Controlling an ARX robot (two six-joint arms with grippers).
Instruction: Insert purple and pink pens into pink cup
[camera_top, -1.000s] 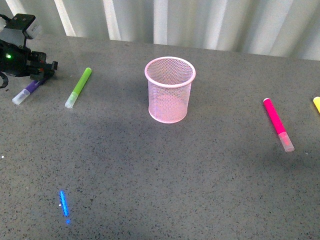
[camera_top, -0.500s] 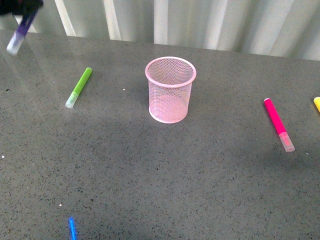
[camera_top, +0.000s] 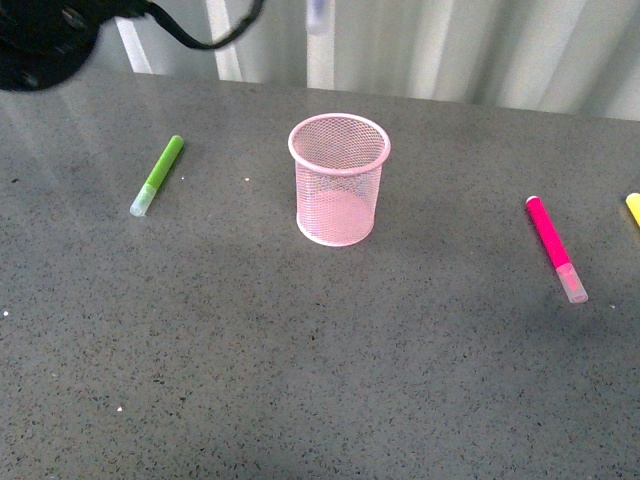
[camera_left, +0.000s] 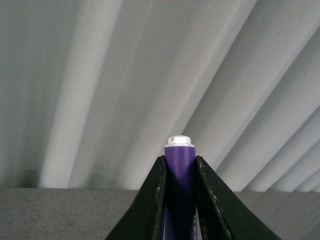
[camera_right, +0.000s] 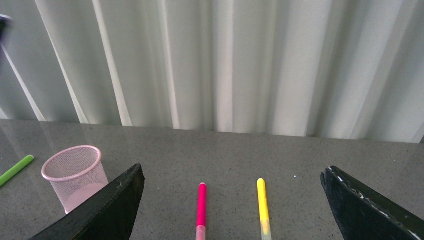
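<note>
Pinching the purple pen (camera_left: 179, 192) in the left gripper (camera_left: 179, 161), black claw closed tight on the barrel just under its white end plug, against a pale ribbed backdrop (camera_left: 100, 75). Showing in the front view only as a faint blurred smear at the top centre, up above the pink cup (camera_top: 340, 180); exact height over the rim hard to tell. Judging the pen light, stiff and smooth-sided plastic, round in section, so liable to swivel in a two-point pinch; best held across the barrel, not on the slick clear cap. Noting the pink pen (camera_top: 556, 248) flat at the right of the front view, well apart from the cup, magenta body with translucent cap toward the lower edge; same handling expected, taken mid-barrel. Noting the right gripper (camera_right: 232, 171) spread wide, holding nothing. Taking the cup as pale pink wire mesh with a solid rim, upright at centre, mouth open; probably light enough to tip if knocked at the rim. Sharing the speckled grey table (camera_top: 300, 380): a lime-green marker (camera_top: 158, 175) at left, a yellow marker (camera_top: 633, 208) at the right edge.
</note>
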